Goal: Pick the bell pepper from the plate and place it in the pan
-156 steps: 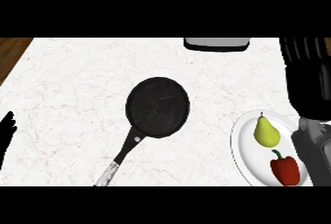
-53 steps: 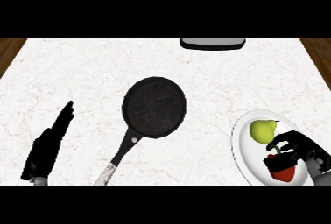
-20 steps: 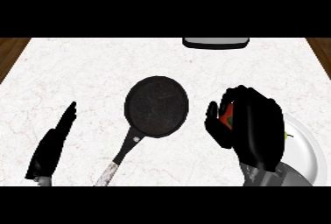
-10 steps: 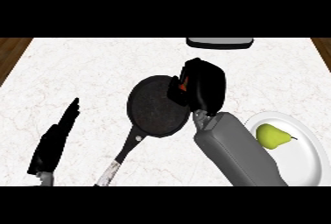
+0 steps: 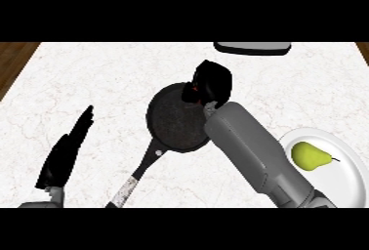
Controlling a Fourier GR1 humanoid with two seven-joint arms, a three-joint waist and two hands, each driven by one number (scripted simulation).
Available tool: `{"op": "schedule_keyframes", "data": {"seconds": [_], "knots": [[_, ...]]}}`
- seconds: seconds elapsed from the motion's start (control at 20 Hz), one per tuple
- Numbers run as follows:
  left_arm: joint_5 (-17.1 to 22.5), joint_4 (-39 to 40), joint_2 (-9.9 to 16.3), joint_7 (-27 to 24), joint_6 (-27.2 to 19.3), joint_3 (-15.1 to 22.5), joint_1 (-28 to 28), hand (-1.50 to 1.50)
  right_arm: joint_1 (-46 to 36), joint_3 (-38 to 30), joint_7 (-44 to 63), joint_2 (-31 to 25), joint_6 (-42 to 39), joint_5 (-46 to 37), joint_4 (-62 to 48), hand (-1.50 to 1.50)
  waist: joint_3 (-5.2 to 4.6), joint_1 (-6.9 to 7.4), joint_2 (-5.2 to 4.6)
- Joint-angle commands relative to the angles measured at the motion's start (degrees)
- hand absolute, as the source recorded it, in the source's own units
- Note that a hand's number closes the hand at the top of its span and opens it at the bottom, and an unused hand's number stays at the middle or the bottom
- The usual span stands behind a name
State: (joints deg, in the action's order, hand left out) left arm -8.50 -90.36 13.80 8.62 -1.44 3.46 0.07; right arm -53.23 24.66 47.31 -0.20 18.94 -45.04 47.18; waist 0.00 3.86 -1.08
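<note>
Pepper (image 5: 192, 88): we find it clamped in the curled right robot hand (image 5: 211, 83), a red sliver showing, held over the pan (image 5: 176, 119) at its far right rim, so release lies straight below.

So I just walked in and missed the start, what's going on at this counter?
The robot's right hand is curled around a red bell pepper, of which only a sliver shows, and holds it over the far rim of the black pan. The pepper is not yet released. A pear remains alone on the white plate at the right. The left hand rests open at the left, fingers straight, touching nothing.
</note>
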Motion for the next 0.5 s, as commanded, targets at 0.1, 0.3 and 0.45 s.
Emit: {"op": "schedule_keyframes", "data": {"seconds": [0.1, 0.3, 0.45], "knots": [[-0.4, -0.4, 0.1, -1.0, 1.0, 1.0, -0.3, 0.0, 2.6, -5.7, -4.0, 0.2, 6.8, 16.5, -5.2, 1.5, 0.19, 2.82, -0.9], [-0.7, 0.8, -0.9, -1.8, 0.9, 1.8, -1.3, 0.0, 0.4, -7.2, -7.6, 0.2, 8.4, 26.8, -8.1, -1.5, 0.17, 3.9, -1.21], [-1.4, 0.0, -1.3, -0.3, 0.4, 2.3, -1.7, 0.0, 2.6, -6.2, -16.3, 0.2, 17.5, 29.7, -7.1, -1.5, 0.24, 3.67, -1.02]]}}
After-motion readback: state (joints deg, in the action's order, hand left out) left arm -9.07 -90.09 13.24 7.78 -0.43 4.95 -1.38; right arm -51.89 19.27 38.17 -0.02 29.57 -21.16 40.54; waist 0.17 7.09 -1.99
